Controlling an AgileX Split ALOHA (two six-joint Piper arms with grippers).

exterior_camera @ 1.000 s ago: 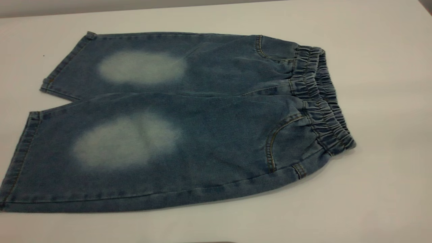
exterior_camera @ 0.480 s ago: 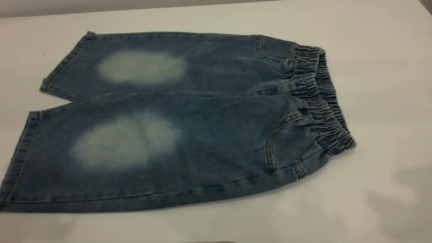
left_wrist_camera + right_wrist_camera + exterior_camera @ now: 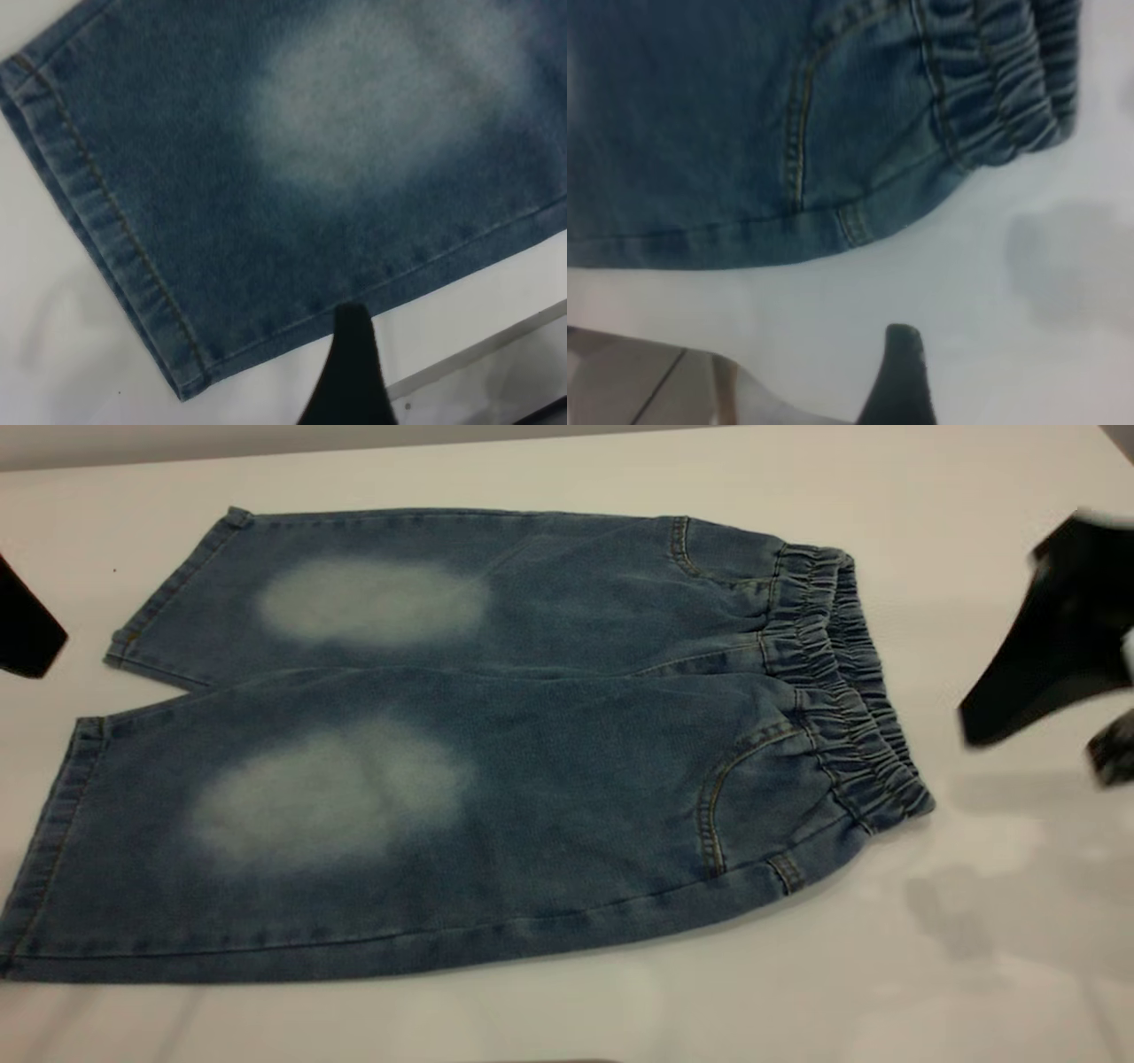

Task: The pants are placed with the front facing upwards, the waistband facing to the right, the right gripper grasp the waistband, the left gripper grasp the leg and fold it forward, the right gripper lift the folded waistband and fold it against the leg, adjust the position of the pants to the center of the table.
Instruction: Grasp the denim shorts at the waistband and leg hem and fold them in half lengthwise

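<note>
Across the middle of the table (image 3: 992, 974) the pants (image 3: 496, 779) lie flat and face up. The waistband (image 3: 842, 691) is at their 3 o'clock end and both leg hems are at the 9 o'clock end. They have not moved in the last second, and nothing is folded yet.

What has changed is me. A second ago neither of my arms was in the exterior view, and half a second ago only shadows fell on the table toward 4 o'clock of the pants. Now my right gripper (image 3: 1038, 744) has come in at 3 o'clock of the waistband. It is off the cloth and a clear gap away from it, with its jaws looking parted and nothing in them. Its wrist camera shows the near corner of the waistband (image 3: 1001, 80) and the pocket seam, with bare table between the denim and my fingertip (image 3: 899, 381).

My left gripper (image 3: 31, 642) has entered at 9 o'clock, just beyond the far leg's hem (image 3: 168, 593) and not touching it. It holds nothing, and I cannot tell whether it is open or closed. Its camera looks down on the near leg's hem.

I take this as the approach for the first step. Both grasps are yet to be made, and the fold and the centring come after them. Next I need the right gripper to close in on the gathered band and the left on a leg edge. Each must get under a layer that lies flush on a smooth surface.
</note>
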